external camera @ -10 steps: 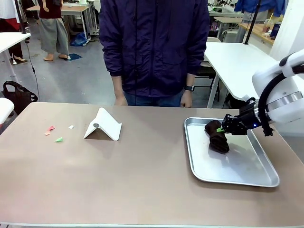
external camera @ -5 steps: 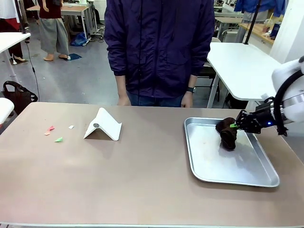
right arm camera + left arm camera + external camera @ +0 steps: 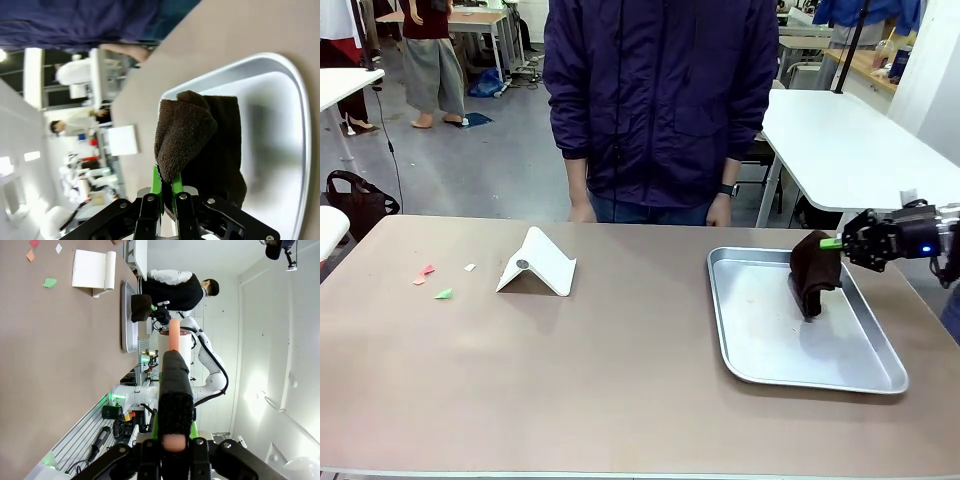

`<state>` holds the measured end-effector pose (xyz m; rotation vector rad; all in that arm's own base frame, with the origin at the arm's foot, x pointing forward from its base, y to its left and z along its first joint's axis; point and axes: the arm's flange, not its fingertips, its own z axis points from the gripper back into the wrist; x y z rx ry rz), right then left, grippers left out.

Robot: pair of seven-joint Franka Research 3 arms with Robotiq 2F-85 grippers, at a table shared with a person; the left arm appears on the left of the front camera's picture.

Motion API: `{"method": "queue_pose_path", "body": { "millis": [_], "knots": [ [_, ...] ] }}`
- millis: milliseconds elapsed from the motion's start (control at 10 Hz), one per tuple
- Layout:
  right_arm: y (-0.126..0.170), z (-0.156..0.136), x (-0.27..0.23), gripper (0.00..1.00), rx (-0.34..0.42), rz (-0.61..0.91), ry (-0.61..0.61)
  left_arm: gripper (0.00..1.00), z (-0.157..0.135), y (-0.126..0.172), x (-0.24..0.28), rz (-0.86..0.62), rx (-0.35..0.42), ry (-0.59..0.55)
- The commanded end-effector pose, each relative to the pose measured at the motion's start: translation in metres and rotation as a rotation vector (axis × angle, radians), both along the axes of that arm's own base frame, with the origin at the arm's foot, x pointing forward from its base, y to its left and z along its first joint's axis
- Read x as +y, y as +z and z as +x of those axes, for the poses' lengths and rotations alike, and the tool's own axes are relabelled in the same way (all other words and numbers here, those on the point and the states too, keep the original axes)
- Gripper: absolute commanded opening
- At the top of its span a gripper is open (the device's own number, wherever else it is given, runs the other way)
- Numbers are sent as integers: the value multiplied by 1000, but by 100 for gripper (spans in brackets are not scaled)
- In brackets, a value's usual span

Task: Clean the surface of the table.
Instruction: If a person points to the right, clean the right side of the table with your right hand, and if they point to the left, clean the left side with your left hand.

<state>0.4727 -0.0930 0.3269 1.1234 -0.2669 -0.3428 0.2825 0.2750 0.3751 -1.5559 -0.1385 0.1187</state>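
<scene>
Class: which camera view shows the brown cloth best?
Right wrist view: the brown cloth is close, pinched by the right gripper. Front view shows it small, hanging over the tray; left wrist view, tiny and distant.

No legible text (labels, brands, numbers) anywhere

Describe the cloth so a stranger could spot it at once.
On the brown table, find the silver tray on the right. Over it hangs the cloth, pinched by the right gripper: dark brown and fuzzy, the only fabric on the table.
</scene>
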Motion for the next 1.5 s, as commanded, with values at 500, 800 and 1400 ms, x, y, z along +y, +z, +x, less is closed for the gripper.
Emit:
{"method": "queue_pose_path", "body": {
  "millis": [500, 800, 1400],
  "knots": [
    [55, -83, -120, 9, -18, 519, 241, 2, -2, 3, -1, -12, -22, -3],
    [38, -127, -159, 9, -33, 617, 258, 2, -2, 3, -1, -12, -22, -3],
    [29, -134, -141, 9, -23, 629, 223, 2, -2, 3, -1, -12, -22, -3]
  ]
}}
